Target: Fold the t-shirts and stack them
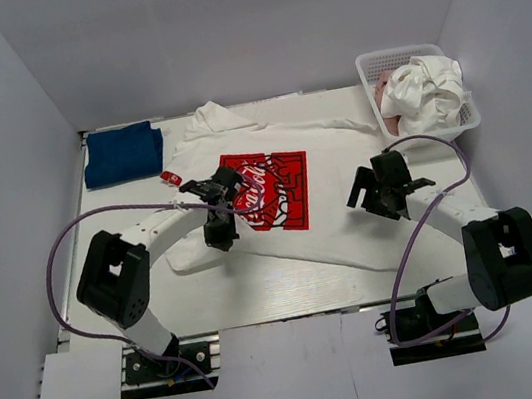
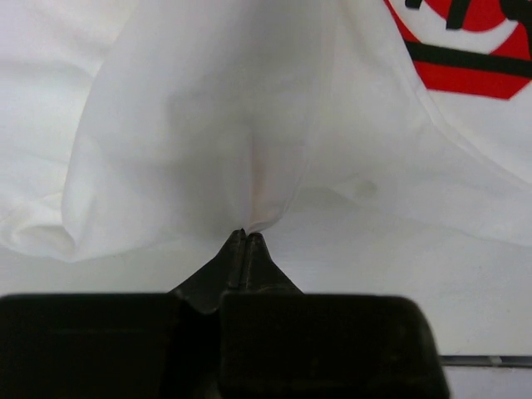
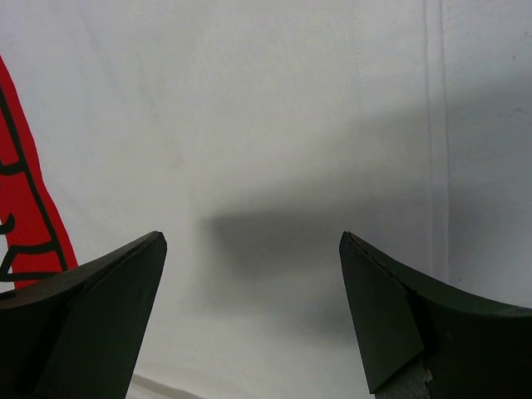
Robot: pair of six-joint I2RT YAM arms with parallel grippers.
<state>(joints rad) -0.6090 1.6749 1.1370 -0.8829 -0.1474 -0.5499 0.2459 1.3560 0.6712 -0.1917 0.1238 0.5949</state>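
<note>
A white t-shirt with a red square Coca-Cola print (image 1: 267,190) lies spread across the middle of the table. My left gripper (image 1: 222,240) is over its left part, shut on a pinch of white cloth (image 2: 199,125) that rises in a tented fold from the fingertips (image 2: 235,246). My right gripper (image 1: 368,200) hovers open over the shirt's right side, with flat white cloth (image 3: 274,125) between its fingers (image 3: 108,283). A folded dark blue t-shirt (image 1: 122,153) lies at the back left. A crumpled white t-shirt (image 1: 428,88) and a pink one (image 1: 387,99) sit in the basket.
The white mesh basket (image 1: 395,57) stands at the back right corner. A small red tag (image 1: 171,178) lies by the shirt's left sleeve. Grey walls close in the table on three sides. Purple cables loop beside both arms.
</note>
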